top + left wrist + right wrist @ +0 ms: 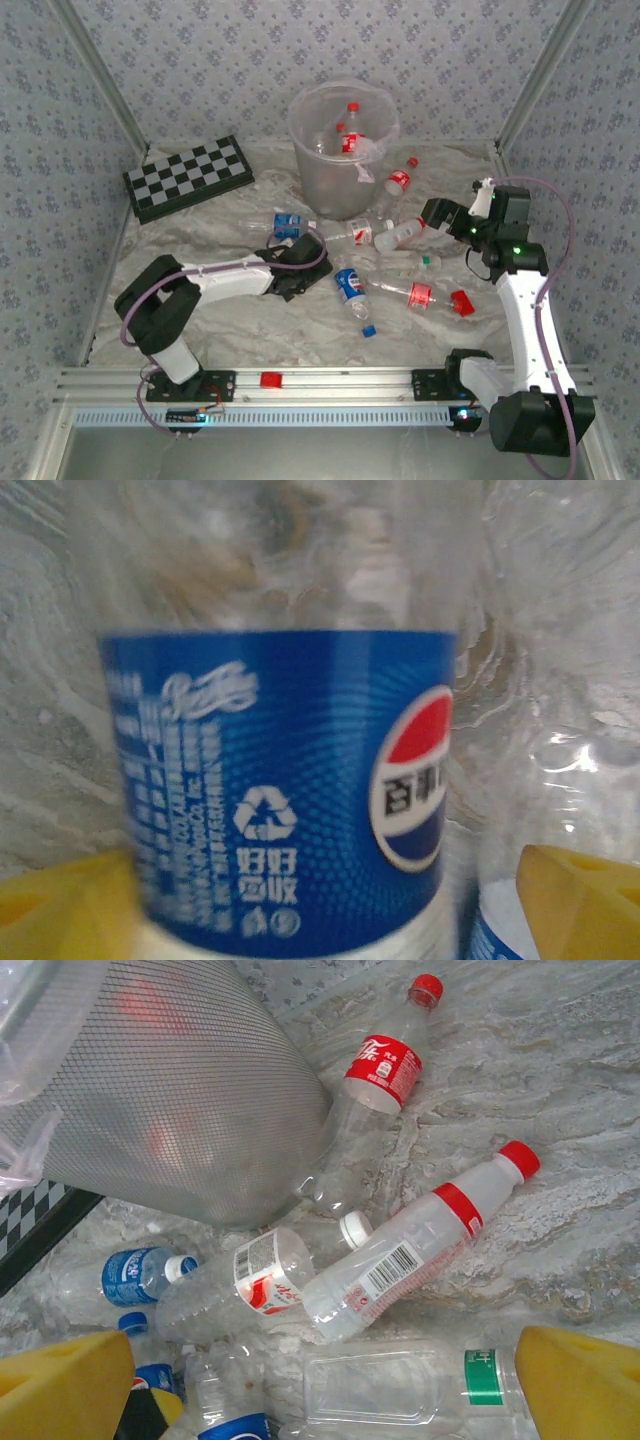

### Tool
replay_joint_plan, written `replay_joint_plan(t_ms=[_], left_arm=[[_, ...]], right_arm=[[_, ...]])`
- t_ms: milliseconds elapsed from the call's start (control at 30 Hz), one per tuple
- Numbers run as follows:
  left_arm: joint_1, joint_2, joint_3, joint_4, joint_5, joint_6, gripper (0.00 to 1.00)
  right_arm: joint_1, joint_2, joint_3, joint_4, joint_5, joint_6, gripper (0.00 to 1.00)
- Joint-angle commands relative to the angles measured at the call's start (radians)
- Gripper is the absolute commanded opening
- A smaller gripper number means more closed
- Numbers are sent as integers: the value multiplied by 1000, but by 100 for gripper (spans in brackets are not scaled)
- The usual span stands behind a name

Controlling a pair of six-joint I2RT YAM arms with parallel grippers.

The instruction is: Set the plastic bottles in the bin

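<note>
A clear Pepsi bottle with a blue label (290,790) stands very close between the yellow fingers of my left gripper (325,910). The jaws are open, with a gap on the right side. From above, the left gripper (303,265) is low on the table beside that blue-labelled bottle (350,286). My right gripper (438,215) hangs open above a heap of bottles: a red-capped one (420,1245), a white-capped one (262,1280) and a green-labelled one (400,1385). The translucent bin (343,140) stands at the back and holds red-labelled bottles.
A chessboard (188,177) lies at the back left. A red-labelled bottle (400,180) lies right of the bin, and another (415,293) lies near the right arm. A bottle's blue cap (368,330) sits in front. A small red piece (270,379) rests on the rail.
</note>
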Motion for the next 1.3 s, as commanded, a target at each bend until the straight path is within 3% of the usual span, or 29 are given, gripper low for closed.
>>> replay_joint_plan(t_ms=[0,133,267,467,700,767,867,967,1100,1267], left_arm=[[-7,22,24,35,1,-58,92],[-8,47,9,61,34,-86,75],[-10,23,29,-9,-3,-67,62],[-37,-58,39,-82,-80,-39,55],[-39,-228,28,-59,-202,246,45],[-37,-271,21,-23,-204,405,33],[-24,-321,66,-44,-37,812,19],[-2,-339,138,-204,57,998,8],[52,-390,90,-99,380,1077,3],[70,-418,43,36,476,1057,0]], right_arm=[[-1,1,-15,20,-31,16,100],[-2,1,-16,9,-46,18,100],[0,-2,-8,16,-58,24,100],[18,-17,-17,50,-210,29,99],[112,-26,4,154,-425,35,100],[153,-23,0,179,-456,48,100],[218,-6,-2,195,-462,48,100],[272,14,-22,262,-486,60,100],[357,37,-56,421,-501,122,94],[428,111,-14,399,-427,102,87]])
